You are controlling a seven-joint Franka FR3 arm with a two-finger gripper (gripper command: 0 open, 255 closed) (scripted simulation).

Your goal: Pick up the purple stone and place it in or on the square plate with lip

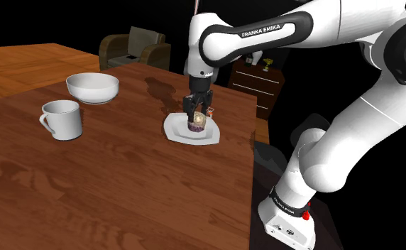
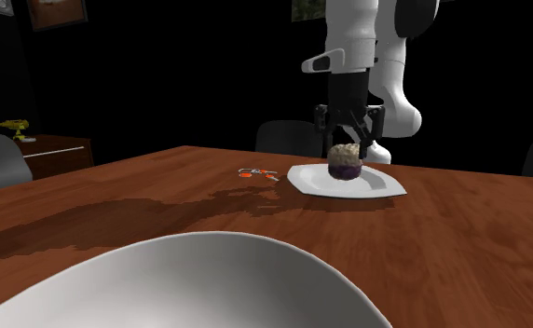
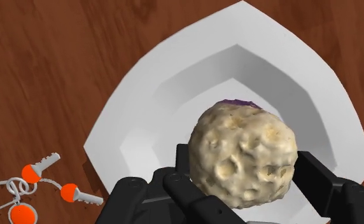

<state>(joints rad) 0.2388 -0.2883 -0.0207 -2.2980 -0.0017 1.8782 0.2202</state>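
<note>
The stone (image 1: 196, 123) is a rough lump, beige on top and purple underneath. It is in the middle of the white square plate with a raised lip (image 1: 177, 131) on the brown wooden table. My black gripper (image 1: 196, 115) comes straight down from above and is shut on the stone. In the wrist view the two fingers (image 3: 188, 172) clasp the stone (image 3: 244, 153) from both sides, over the hollow of the plate (image 3: 174, 83). From the second exterior view the stone (image 2: 345, 160) reaches down to the plate (image 2: 386, 184); I cannot tell whether it rests on it.
A white mug (image 1: 63, 118) and a white bowl (image 1: 92, 87) stand toward the shoulder view's left. A key ring with orange tags (image 3: 34, 188) lies on the wood beside the plate. The table edge (image 1: 255, 142) runs close behind the plate. An armchair (image 1: 134, 46) and a dresser (image 1: 258, 78) stand beyond the table.
</note>
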